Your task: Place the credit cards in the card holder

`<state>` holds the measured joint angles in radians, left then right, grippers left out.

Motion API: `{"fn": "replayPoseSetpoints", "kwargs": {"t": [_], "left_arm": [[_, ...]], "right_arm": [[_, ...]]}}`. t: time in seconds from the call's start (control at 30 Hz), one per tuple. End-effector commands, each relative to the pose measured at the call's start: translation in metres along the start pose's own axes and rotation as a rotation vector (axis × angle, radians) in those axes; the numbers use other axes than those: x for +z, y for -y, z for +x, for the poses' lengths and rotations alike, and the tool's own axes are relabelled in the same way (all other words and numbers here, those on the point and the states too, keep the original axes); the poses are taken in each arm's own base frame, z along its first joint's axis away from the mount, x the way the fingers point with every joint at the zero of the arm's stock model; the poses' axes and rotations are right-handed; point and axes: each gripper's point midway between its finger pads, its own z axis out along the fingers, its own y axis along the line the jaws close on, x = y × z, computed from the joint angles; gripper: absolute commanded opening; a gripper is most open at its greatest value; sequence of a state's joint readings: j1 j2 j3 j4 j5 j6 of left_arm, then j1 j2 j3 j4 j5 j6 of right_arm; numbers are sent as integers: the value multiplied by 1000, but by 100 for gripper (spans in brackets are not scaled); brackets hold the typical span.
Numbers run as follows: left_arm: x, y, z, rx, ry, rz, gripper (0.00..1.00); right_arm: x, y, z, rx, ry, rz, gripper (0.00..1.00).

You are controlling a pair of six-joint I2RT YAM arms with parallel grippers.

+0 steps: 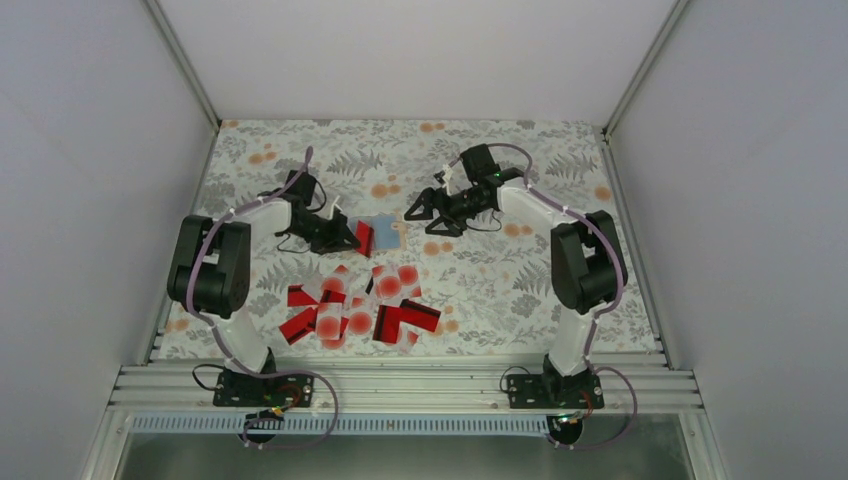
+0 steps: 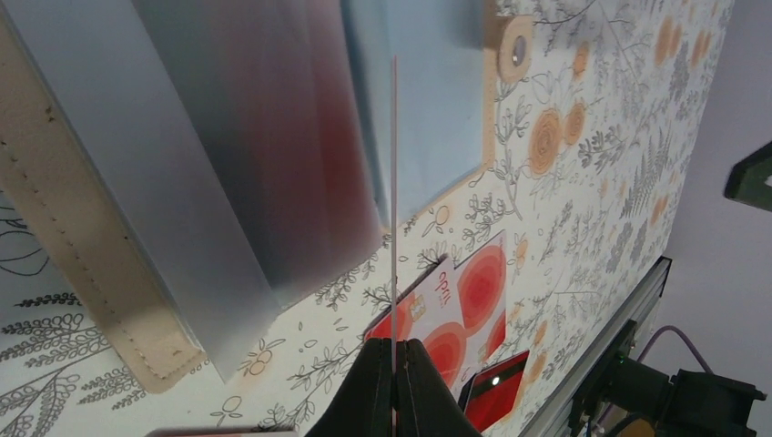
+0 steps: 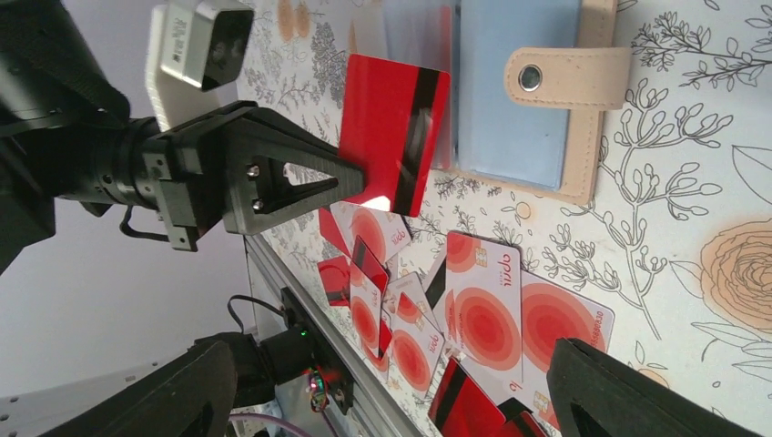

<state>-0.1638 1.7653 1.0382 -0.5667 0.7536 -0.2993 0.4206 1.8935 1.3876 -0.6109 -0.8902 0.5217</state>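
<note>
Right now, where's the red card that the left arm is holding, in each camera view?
Top external: the red card stands just left of centre, beside the card holder.
Left wrist: the card is edge-on, a thin vertical line rising from the left gripper, whose jaws are shut on it.
Right wrist: upper centre, black stripe showing.
Shared landmark: the card holder's snap tab.

The red card (image 3: 396,132) shines glossy and smooth, like plastic. The card holder (image 3: 579,146) looks matt tan leather, grainy, with a metal snap (image 3: 530,77); the flowered table cover (image 3: 692,209) is dull.
</note>
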Motion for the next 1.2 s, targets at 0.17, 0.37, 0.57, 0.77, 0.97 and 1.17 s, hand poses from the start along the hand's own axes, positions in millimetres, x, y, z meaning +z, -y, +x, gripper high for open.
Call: {"fn": "replayPoseSetpoints", "kwargs": {"t": [0.17,0.37,0.57,0.77,0.97,1.17], "left_arm": [[9,-3,-5,19,-26,35,2],[12,-5,-7,24,-30,35,2],[13,-3,-12,22,-25,47,2],[16,-3,-18,20,-23,53,2],[18,-1,-28,20,-16,64,2],[22,-2,-32,21,-6,67,2]], "right_arm": [[5,6,-2,-8,-2,7,87],[7,8,-1,-1,-5,8,86],[7,8,-1,2,-4,7,86],[8,11,3,7,-11,10,85],[9,14,6,16,-20,9,85],[9,14,7,12,-28,8,84]]}}
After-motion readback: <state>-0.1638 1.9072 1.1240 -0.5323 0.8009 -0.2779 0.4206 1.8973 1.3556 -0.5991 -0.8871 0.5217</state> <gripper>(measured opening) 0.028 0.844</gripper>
